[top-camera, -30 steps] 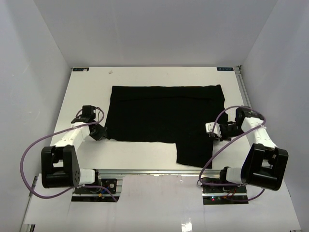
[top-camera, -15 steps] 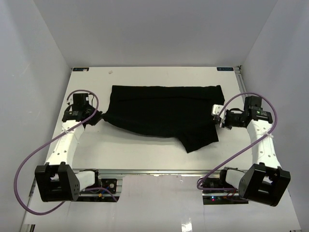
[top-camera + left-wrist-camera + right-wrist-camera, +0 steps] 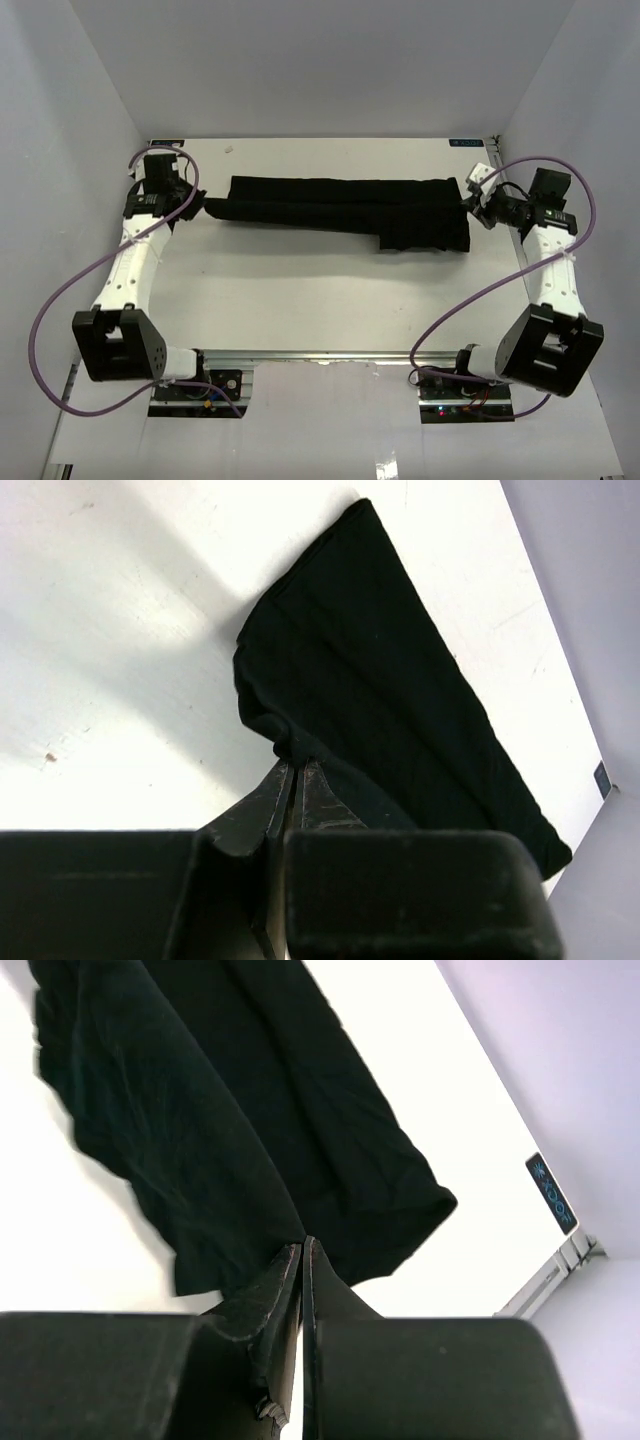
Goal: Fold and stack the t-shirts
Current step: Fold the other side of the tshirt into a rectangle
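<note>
The black t-shirt [image 3: 340, 210] lies with only its far part on the white table, its near edge held up in the air, with a flap hanging toward me at its right end. My left gripper [image 3: 203, 207] is shut on the t-shirt's left end; in the left wrist view the cloth [image 3: 390, 690] bunches at my closed fingertips [image 3: 293, 760]. My right gripper [image 3: 468, 196] is shut on the t-shirt's right end; in the right wrist view the fabric [image 3: 200, 1130] spreads from my closed fingertips [image 3: 302, 1243]. No logo or neck tag shows.
The white table [image 3: 320, 290] is boxed in by grey walls at the left, right and back. A metal rail [image 3: 495, 170] runs along the right edge. Small blue labels sit at the far corners [image 3: 465, 143]. The arm bases stand at the near edge.
Both grippers have carried the t-shirt's near edge away from me toward the far side, lifting it well above the table. Both arms are now stretched out far.
</note>
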